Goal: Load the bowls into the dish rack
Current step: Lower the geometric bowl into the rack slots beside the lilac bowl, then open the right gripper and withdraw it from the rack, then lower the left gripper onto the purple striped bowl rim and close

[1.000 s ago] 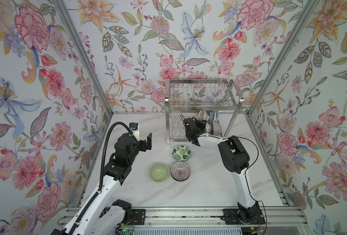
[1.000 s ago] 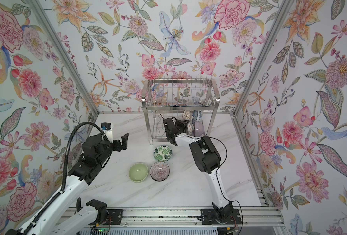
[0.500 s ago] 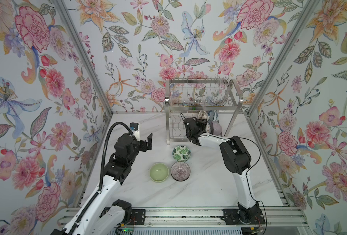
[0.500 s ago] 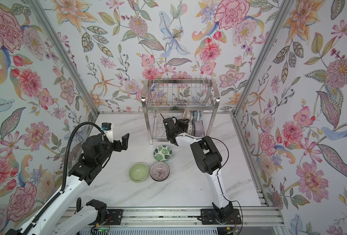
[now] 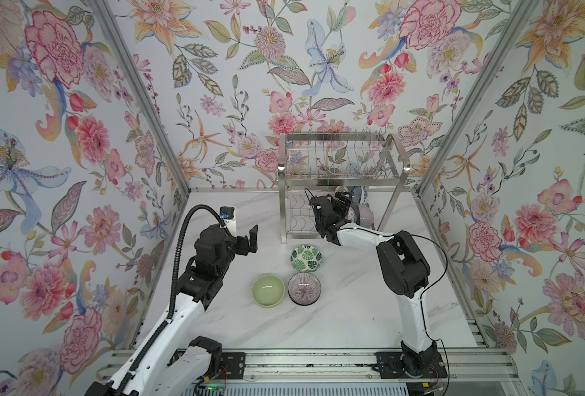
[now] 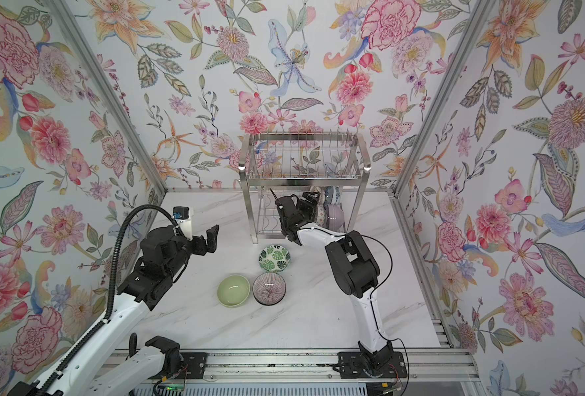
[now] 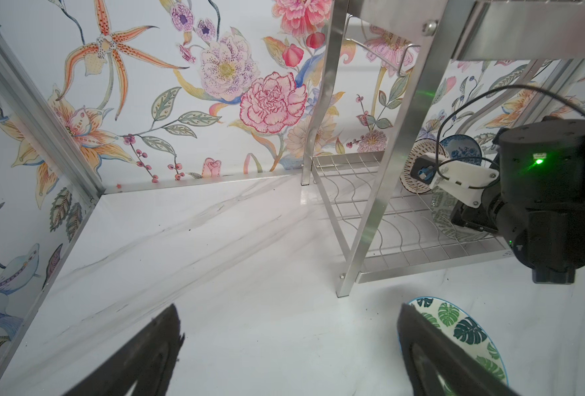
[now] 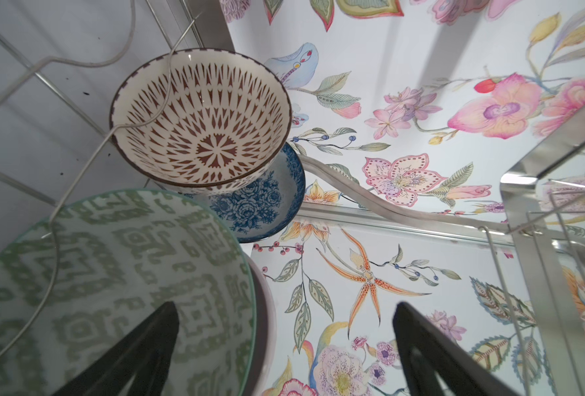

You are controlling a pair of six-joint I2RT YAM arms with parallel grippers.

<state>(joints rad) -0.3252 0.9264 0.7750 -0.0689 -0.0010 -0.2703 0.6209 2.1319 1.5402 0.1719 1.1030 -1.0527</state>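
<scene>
right gripper (image 8: 286, 305): jaws apart at grey-green bowl (image 8: 112, 274), dish rack (image 5: 339, 164) lower shelf, upper centre | left gripper (image 5: 244, 240): apart, left of centre | leaf bowl (image 5: 306, 258), pale green bowl (image 5: 268, 290), purple-lined bowl (image 5: 304, 288): table (image 5: 346, 319), lower centre

You have no text, label, brand or number you can read here; a faint bluish mark (image 7: 506, 253) on the dish rack (image 7: 392, 164) lower shelf edge is too small to make out.

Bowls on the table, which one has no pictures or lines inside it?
The pale green bowl. It is plain inside, while the purple-lined bowl beside it has fine stripes and the leaf bowl has green leaves.
</scene>
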